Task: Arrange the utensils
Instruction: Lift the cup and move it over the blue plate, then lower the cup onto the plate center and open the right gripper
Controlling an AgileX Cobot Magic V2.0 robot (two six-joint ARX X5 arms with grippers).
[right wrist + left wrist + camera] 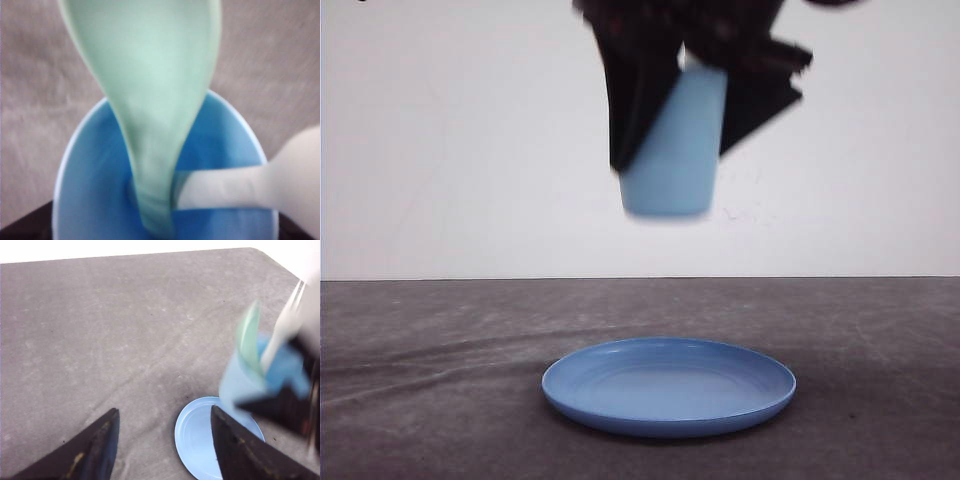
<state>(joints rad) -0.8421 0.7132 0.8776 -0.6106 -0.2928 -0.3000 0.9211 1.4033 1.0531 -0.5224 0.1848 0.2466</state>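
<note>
- Light blue cup [90,200]: seen from above, mouth open toward the camera, image blurred.
- Pale mint-green spoon [150,85]: stands in the cup, narrow end down at the cup floor, broad oval bowl rising out past the rim.
- White fork [280,185]: broad head leans over the cup rim; its lower end meets the spoon's stem inside. Tines point up out of the cup.
- Grey-brown surface [30,100]: lies behind the cup.
</note>
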